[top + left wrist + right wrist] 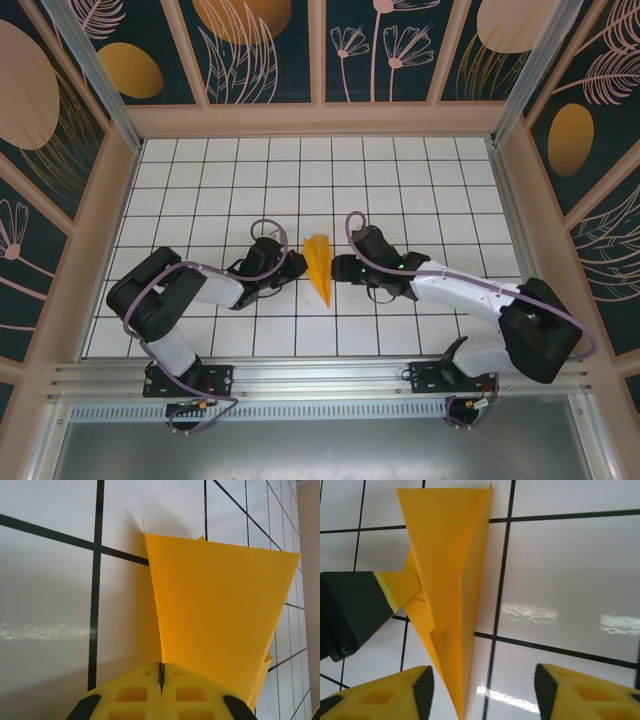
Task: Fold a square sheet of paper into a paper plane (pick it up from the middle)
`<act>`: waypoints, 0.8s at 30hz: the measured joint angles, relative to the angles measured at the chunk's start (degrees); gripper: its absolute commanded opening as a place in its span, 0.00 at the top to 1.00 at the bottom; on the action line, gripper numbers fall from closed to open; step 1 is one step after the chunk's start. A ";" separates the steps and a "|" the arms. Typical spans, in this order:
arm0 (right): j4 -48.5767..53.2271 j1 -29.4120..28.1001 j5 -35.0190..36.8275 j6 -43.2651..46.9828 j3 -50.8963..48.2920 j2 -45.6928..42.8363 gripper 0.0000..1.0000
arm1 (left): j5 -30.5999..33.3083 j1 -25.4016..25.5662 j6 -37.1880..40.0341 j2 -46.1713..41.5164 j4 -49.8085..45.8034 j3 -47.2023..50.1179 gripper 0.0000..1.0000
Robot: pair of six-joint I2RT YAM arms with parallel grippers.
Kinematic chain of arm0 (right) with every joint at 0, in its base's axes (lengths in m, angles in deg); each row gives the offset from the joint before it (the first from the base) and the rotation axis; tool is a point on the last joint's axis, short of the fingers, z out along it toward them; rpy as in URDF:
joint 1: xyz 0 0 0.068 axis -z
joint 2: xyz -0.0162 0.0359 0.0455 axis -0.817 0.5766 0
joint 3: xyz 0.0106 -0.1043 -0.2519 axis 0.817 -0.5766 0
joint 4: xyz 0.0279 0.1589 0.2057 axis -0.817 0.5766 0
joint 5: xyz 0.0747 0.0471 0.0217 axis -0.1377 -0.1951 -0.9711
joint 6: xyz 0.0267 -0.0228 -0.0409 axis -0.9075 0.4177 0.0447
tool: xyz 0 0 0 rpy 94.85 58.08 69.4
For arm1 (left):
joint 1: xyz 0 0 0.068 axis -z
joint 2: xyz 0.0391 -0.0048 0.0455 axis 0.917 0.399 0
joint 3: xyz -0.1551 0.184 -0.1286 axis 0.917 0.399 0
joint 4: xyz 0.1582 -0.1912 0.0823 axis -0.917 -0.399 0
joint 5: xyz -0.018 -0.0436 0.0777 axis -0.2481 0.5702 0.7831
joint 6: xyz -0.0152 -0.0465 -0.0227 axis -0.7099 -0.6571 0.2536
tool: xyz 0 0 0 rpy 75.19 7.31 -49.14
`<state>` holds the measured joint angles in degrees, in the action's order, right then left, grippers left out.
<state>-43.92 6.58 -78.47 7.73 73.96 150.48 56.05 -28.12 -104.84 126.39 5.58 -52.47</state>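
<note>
Top external: paper plane (319,268) mid-table (400,180), nose toward 6 o'clock, left gripper (299,268) clamped shut on it from 9 o'clock, right gripper (337,270) at 3 o'clock, jaws apart, holding nothing.

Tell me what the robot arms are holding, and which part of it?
The left end effector is shut on the paper plane, pinching a side fold about midway along its length. The right end effector is open and grips nothing.
</note>
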 measured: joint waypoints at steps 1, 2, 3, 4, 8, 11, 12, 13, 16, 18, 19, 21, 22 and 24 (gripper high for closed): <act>0.04 -1.03 0.50 -0.17 0.90 1.11 0.51 | 0.00 0.00 0.00 -0.02 0.00 0.00 1.00; 0.02 -1.75 0.83 -0.26 1.57 1.97 0.52 | -0.02 0.00 0.00 -0.02 0.00 0.00 1.00; 0.02 -2.56 1.05 -0.31 2.40 2.99 0.53 | -0.02 0.00 0.00 -0.02 0.00 0.00 1.00; -0.02 -3.30 1.27 -0.24 3.23 4.11 0.53 | -0.07 0.00 0.02 -0.02 0.00 0.00 1.00; 0.00 -5.57 1.92 -0.31 6.36 8.85 0.58 | -0.15 0.00 0.00 -0.02 0.00 0.00 1.00; 0.07 -6.86 2.71 -0.44 8.31 12.09 0.59 | -0.17 0.00 0.00 -0.02 0.00 0.00 1.00; 0.17 -7.15 2.97 -0.46 8.85 13.03 0.59 | -0.17 0.00 0.00 -0.02 0.00 0.00 1.00; 0.22 -7.39 3.34 -0.61 9.27 13.79 0.59 | -0.17 0.00 0.00 -0.02 0.00 0.00 1.00; 0.68 -7.65 4.33 -1.31 9.64 14.95 0.58 | -0.17 0.00 0.02 -0.02 0.00 0.00 1.00; 1.31 -7.65 4.76 -1.77 9.66 15.19 0.58 | -0.20 0.00 0.00 -0.02 0.00 0.00 1.00; 1.60 -7.65 5.01 -1.92 9.73 15.28 0.58 | -0.20 0.00 0.00 -0.02 0.00 0.00 1.00; 1.77 -7.67 5.33 -2.12 9.86 15.67 0.58 | -0.20 0.00 0.00 -0.02 0.00 0.00 1.00; 1.77 -7.67 5.33 -2.16 9.88 15.89 0.59 | -0.22 0.00 0.02 -0.02 0.02 0.00 1.00; 1.95 -7.67 5.35 -2.21 9.99 16.46 0.61 | -0.35 0.00 0.00 -0.02 0.02 0.00 1.00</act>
<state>-41.97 -1.09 -73.12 5.52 83.95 166.94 55.70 -28.12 -104.84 126.37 5.60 -52.47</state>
